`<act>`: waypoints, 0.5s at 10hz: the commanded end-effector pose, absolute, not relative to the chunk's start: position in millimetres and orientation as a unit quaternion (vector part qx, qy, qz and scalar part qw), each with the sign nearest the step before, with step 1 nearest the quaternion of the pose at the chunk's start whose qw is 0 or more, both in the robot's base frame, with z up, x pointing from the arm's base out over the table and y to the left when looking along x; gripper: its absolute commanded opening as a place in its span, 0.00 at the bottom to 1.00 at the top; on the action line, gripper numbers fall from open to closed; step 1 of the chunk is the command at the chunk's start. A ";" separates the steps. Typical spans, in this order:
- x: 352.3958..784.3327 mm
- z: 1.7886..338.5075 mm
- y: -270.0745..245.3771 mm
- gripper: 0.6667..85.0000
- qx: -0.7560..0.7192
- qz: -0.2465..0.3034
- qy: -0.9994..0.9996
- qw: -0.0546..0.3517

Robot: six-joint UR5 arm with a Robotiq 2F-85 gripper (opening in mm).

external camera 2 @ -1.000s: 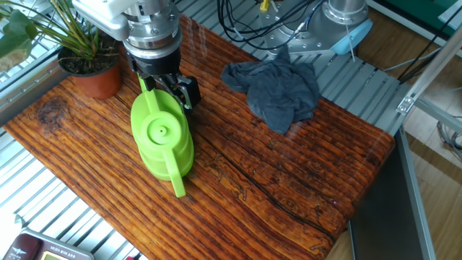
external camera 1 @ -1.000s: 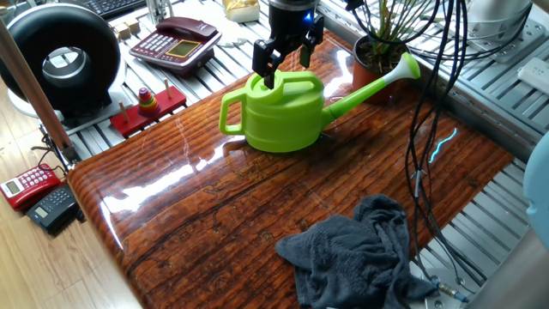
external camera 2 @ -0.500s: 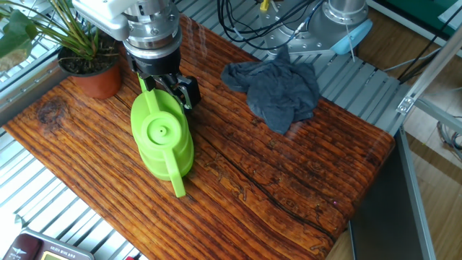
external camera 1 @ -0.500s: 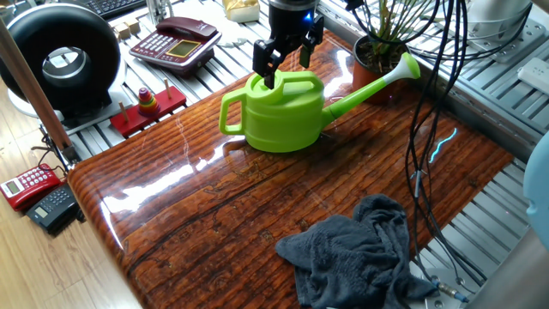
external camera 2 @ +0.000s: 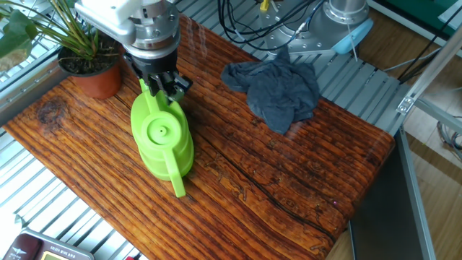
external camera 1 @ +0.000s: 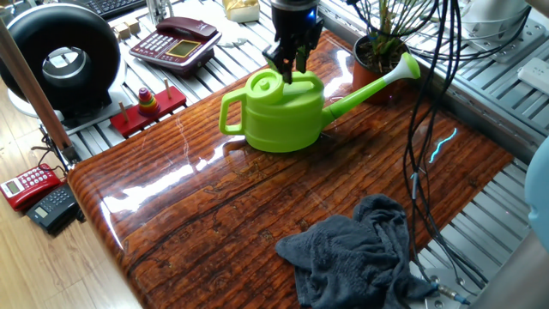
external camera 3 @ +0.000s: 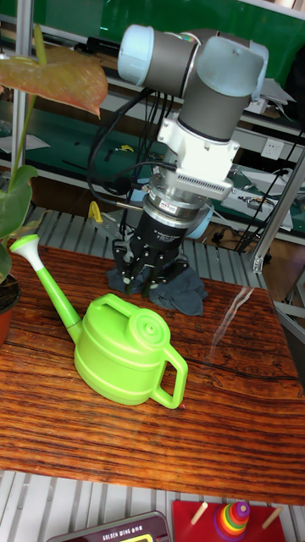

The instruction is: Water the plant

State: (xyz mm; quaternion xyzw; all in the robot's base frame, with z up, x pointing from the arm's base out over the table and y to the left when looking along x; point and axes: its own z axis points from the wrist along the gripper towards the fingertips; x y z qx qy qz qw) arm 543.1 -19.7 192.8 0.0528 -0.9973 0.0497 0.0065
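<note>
1. The lime-green watering can (external camera 1: 283, 116) stands upright on the wooden table (external camera 1: 257, 215), near the far long edge as one fixed view shows it, with its loop handle (external camera 1: 230, 112) pointing to the table's left end and its long spout (external camera 1: 369, 86) slanting up to the right.
2. The gripper (external camera 1: 290, 62) comes straight down from above, fingers empty and clear of the can's top carrying handle (external camera 2: 160, 97); in the other fixed view the black fingers (external camera 2: 167, 81) only overlap that green bar in view, not gripping it.
3. The plant (external camera 2: 79, 43), thin grass-like leaves in a terracotta pot (external camera 2: 94, 78), sits at the table's corner just past the spout tip (external camera 1: 410, 65).
4. The spout's tip is beside the pot's rim; touching or not, I cannot tell.
5. A crumpled dark grey cloth (external camera 1: 360, 253) lies at the opposite end of the table, well apart from the can.
6. Off the table, beyond its left end, stand a dark red desk phone (external camera 1: 176, 40) and a red ring-stacking toy (external camera 1: 147, 105).
</note>
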 end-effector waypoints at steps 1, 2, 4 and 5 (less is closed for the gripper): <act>540.4 208.6 -26.6 0.00 0.080 0.073 -0.994 0.011; 538.1 219.9 -37.9 0.00 0.109 0.103 -0.988 0.022; 538.9 230.2 -30.8 0.00 0.204 0.089 -0.975 0.025; 548.4 226.7 -0.8 0.00 0.222 0.033 -0.975 -0.002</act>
